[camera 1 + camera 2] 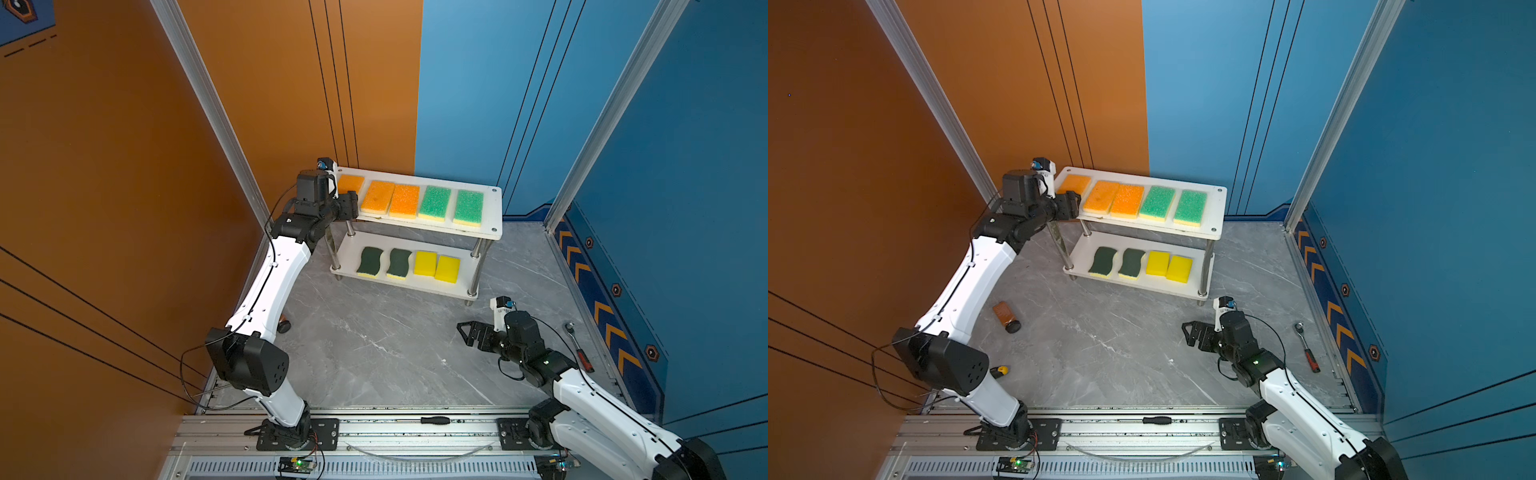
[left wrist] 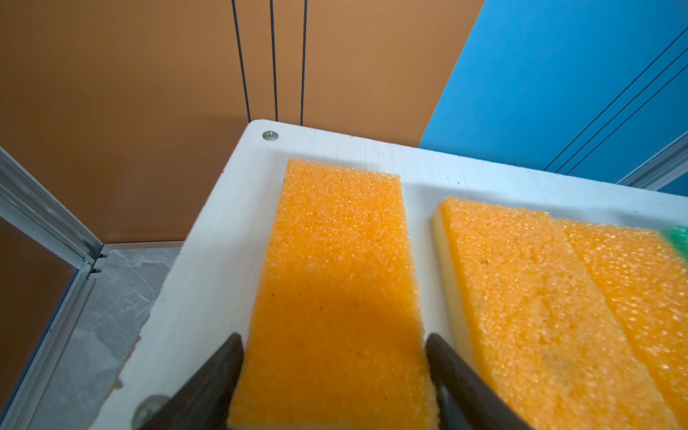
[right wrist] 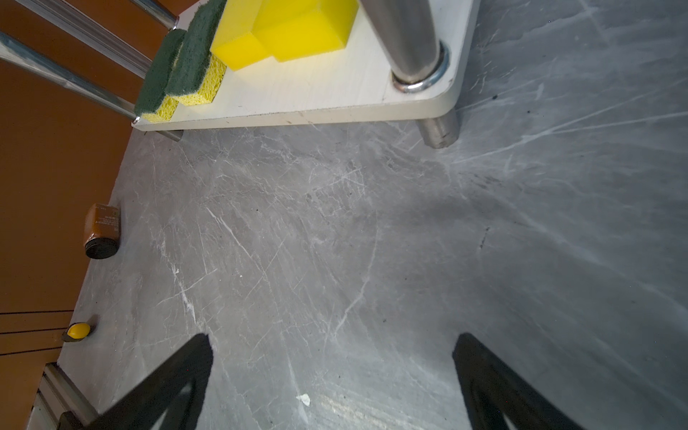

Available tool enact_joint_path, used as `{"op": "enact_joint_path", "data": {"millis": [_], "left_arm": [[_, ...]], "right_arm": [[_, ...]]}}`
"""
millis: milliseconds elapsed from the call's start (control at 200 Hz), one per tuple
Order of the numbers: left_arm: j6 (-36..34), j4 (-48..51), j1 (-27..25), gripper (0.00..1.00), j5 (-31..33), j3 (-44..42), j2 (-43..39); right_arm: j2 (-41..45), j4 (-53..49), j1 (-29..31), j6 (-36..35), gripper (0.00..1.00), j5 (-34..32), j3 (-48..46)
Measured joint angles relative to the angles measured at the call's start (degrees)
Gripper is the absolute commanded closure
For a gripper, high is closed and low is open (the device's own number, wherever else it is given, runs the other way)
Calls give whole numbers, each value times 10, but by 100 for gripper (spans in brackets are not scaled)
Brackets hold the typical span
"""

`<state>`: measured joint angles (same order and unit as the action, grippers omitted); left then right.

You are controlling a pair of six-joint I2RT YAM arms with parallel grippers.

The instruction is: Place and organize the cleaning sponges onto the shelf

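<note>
The shelf [image 1: 492, 208] stands at the back of the grey floor. Its top board carries three orange-topped cleaning sponges [image 1: 377, 197] and two light-green ones [image 1: 434, 202] in a row. Below lie two dark-green wavy sponges [image 1: 370, 262] and two plain yellow ones [image 1: 425, 263]. My left gripper [image 1: 351, 203] [image 2: 333, 338] is at the top board's left end. Its fingers flank the leftmost orange sponge [image 2: 335, 268], which lies flat and unsqueezed, with a thin gap on one side. My right gripper [image 1: 467, 330] [image 3: 333, 342] hovers open and empty over the floor, in front of the shelf's right leg.
A brown bottle [image 1: 1006, 316] lies on the floor beside the left arm, with a small yellow-capped item [image 1: 999, 371] nearer the rail. A ratchet wrench [image 1: 577, 349] lies by the right wall. A black-handled screwdriver [image 1: 434, 420] rests on the front rail.
</note>
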<state>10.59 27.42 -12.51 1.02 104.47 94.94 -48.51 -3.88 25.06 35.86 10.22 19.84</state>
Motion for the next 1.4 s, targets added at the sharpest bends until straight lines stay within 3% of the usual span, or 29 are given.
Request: {"op": "enact_joint_path", "data": {"millis": [841,916,951,1402], "left_arm": [[2,2,-3,18,0,-17,-43],[3,2,-3,15,0,-24,-58],[3,2,-3,0,0,-27,-65],[3,-3,-3,2,4,-87,-157]], "right_arm": [[7,0,-3,0,0,0,0],[9,0,-3,0,0,0,0],[10,0,-3,0,0,0,0],[25,-6,-3,-1,0,0,0]]}}
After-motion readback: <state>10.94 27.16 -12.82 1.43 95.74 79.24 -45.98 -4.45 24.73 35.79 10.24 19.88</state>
